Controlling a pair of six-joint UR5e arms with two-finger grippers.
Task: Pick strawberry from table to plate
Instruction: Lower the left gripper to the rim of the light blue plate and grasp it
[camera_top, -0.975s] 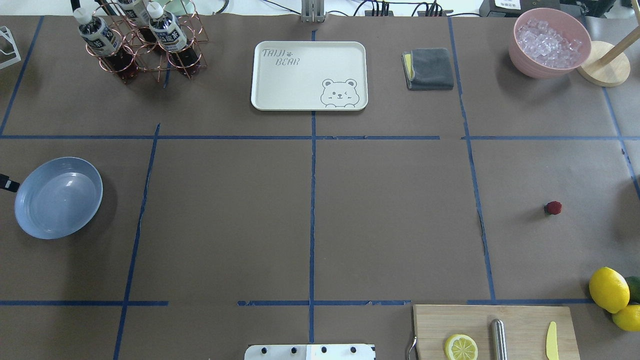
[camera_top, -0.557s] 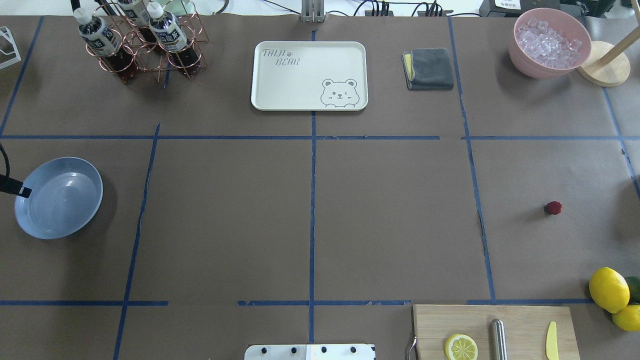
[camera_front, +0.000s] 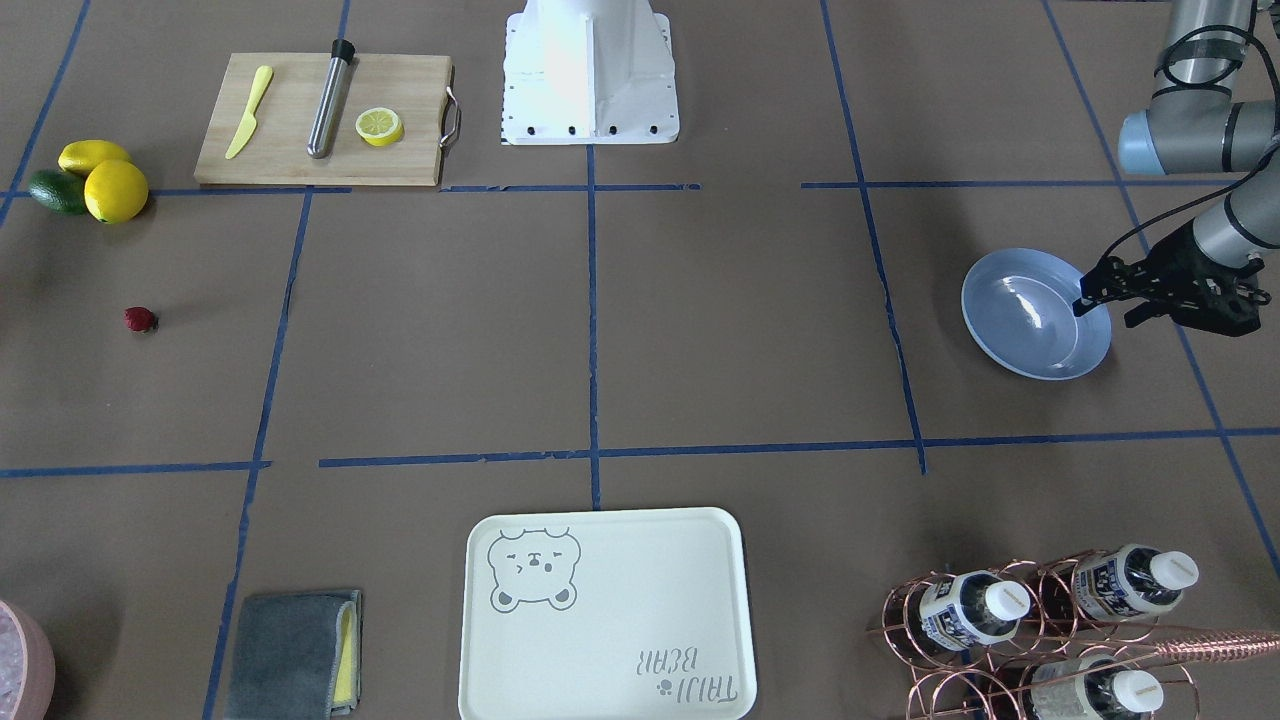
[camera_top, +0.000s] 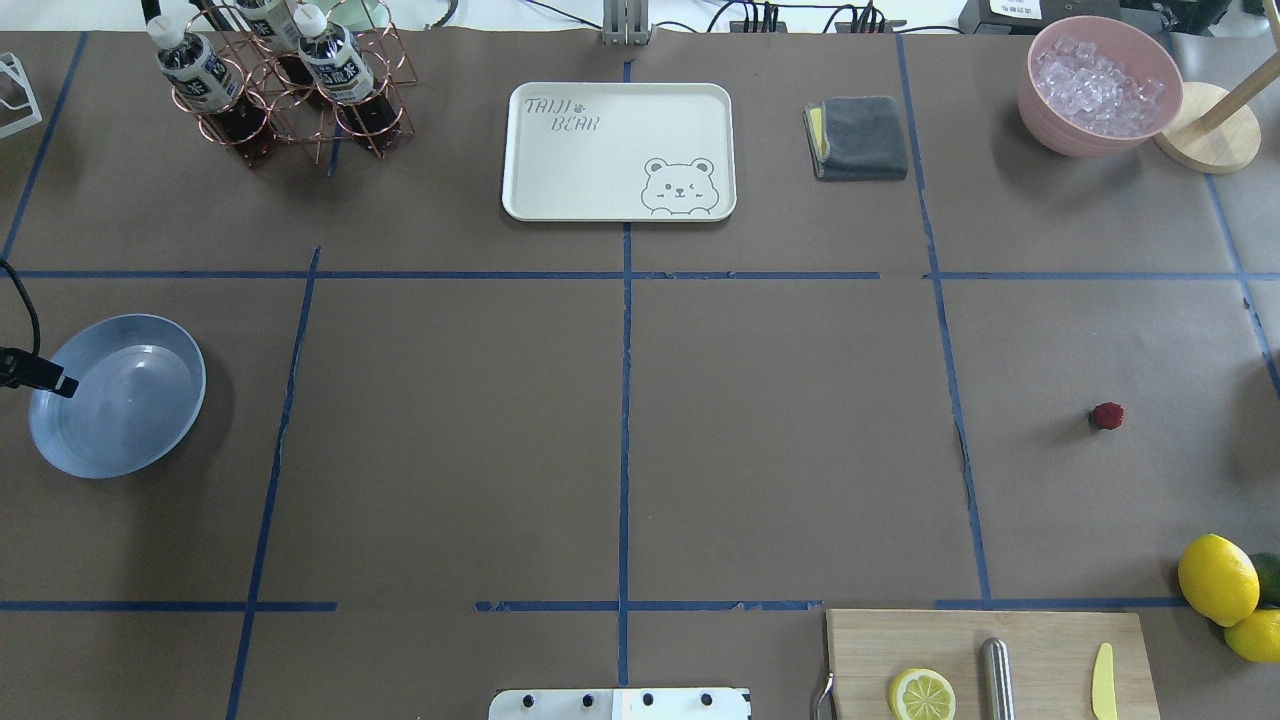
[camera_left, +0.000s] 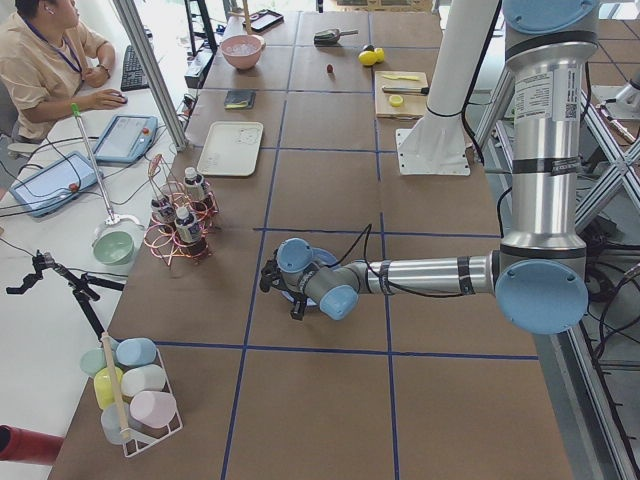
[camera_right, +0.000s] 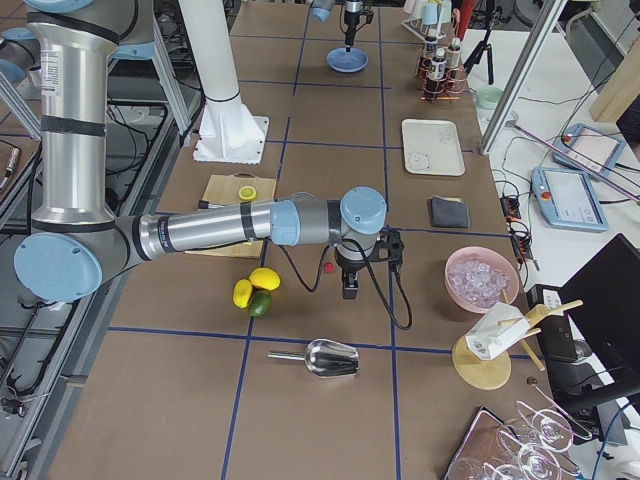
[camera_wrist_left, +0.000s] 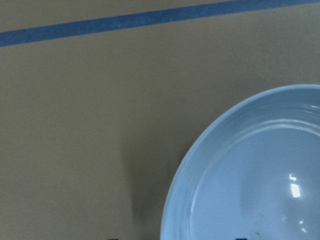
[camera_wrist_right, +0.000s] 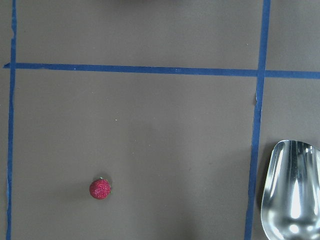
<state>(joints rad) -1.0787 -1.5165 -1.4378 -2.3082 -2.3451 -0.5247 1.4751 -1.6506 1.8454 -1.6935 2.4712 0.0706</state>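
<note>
Overhead camera looked forward and down over the middle of the table (camera_top: 450, 450). Front camera faced it from across the table, steeply down; both took in the tray (camera_top: 600, 170). The two end cameras looked along the table from opposite ends. Left wrist camera sat close above the plate (camera_wrist_left: 250, 165). Right wrist camera looked down from farther off on the strawberry (camera_wrist_right: 100, 189).

White side desk (camera_left: 40, 380), aluminium post (camera_left: 150, 70)

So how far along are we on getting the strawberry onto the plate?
Nothing is done yet: the strawberry lies on the table, and the plate is empty. In hand: the right tool hangs near the strawberry, not on it; the left tool is at the plate's rim, empty. To do: grasp, carry across, set down.
</note>
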